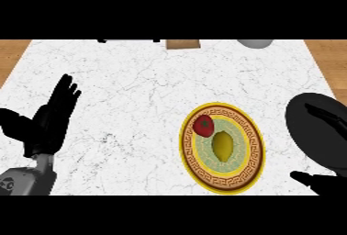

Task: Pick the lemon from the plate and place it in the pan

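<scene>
The lemon (pixel 223 145) lies on the plate (pixel 252 158) beside a tomato (pixel 203 125), long axis pointing away from the robot, left of the pan (pixel 311 133) and nearer the right hand (pixel 324 182), whose fingers are hard to read, than the open, resting left hand (pixel 51 120).

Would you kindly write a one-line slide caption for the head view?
Lemon and tomato on patterned plate, black pan at right, left hand resting open.

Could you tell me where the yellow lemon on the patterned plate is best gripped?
Probably across the yellow lemon's narrow middle, from above and its right: it lies lengthwise on the gold-rimmed patterned plate, with the red tomato touching its upper left.
</scene>
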